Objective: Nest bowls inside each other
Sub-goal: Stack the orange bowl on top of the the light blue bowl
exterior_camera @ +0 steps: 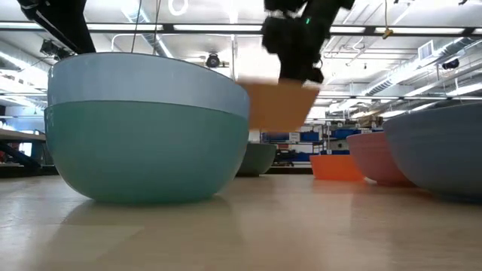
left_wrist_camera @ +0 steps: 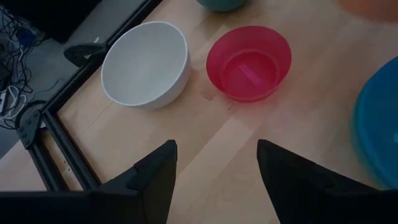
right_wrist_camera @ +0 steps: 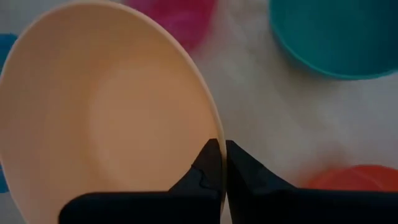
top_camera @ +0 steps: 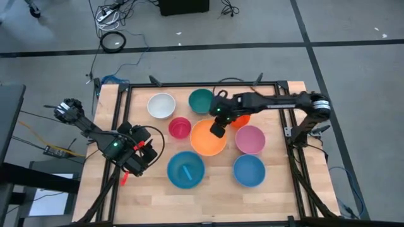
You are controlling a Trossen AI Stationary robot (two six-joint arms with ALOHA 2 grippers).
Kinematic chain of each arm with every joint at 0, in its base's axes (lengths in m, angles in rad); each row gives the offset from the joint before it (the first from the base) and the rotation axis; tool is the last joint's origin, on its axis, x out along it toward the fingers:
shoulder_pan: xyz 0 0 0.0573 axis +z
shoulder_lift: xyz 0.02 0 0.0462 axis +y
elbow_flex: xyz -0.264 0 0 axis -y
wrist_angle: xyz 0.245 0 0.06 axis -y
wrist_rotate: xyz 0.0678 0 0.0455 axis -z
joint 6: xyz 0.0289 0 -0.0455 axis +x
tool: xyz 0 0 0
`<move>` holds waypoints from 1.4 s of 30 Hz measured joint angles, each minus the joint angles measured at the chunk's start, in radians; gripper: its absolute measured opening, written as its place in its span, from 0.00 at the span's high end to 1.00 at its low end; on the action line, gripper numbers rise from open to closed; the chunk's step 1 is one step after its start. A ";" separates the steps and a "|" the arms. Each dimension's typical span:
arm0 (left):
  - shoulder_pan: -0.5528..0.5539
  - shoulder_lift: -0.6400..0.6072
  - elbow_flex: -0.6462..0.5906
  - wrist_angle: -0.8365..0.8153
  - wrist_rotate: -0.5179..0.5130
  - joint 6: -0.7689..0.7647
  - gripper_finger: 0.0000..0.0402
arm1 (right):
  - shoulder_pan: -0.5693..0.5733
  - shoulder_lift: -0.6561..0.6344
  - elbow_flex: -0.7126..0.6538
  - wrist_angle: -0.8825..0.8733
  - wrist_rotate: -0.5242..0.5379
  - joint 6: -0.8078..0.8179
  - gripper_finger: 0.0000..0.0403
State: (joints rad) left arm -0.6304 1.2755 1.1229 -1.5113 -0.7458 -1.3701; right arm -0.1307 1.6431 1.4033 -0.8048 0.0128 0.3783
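Note:
My right gripper [top_camera: 216,131] is shut on the rim of the orange-yellow bowl [top_camera: 206,142] at mid-table; in the low view this bowl [exterior_camera: 277,105] hangs above the wood. Around it rest, each on its base, a red bowl [top_camera: 179,127], a white bowl [top_camera: 161,105], a teal bowl [top_camera: 202,101], a small orange-red bowl [top_camera: 241,120], a pink bowl [top_camera: 250,139] and two blue bowls [top_camera: 185,169] [top_camera: 249,170]. My left gripper [top_camera: 142,157] hovers open near the left edge, pointed at the white bowl [left_wrist_camera: 146,62] and the red bowl [left_wrist_camera: 249,62]. My right gripper pinches the orange-yellow bowl's rim [right_wrist_camera: 213,134] on the bowl's far side, one finger [right_wrist_camera: 205,171] inside the bowl and the other [right_wrist_camera: 245,174] outside. The fingers slant down from the far right. The bowl is lifted clear of the table, mouth up.
A black frame [top_camera: 120,120] borders the wooden table. The near blue bowl [exterior_camera: 147,128] fills the low view's left; bare wood [top_camera: 208,202] lies along the near edge. Cables lie on the floor beyond the far edge.

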 joint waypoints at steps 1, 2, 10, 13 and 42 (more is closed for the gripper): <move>0.000 0.000 0.000 0.000 0.000 0.000 0.43 | 0.002 -0.022 0.000 0.008 -0.026 0.005 1.00; 0.000 0.000 0.000 0.000 0.000 0.000 0.43 | 0.007 -0.042 0.000 0.020 -0.047 0.014 1.00; 0.000 0.000 0.000 0.004 -0.005 0.000 0.43 | 0.108 -0.094 0.000 0.134 -0.135 0.094 1.00; 0.000 0.000 0.000 0.008 -0.005 0.000 0.43 | 0.150 -0.056 0.001 0.207 -0.145 0.111 1.00; 0.000 0.000 0.000 0.035 -0.005 0.004 0.43 | 0.202 0.204 0.001 0.427 -0.193 0.168 1.00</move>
State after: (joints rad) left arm -0.6304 1.2755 1.1229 -1.4761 -0.7513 -1.3663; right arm 0.0717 1.8469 1.4044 -0.3782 -0.1798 0.5459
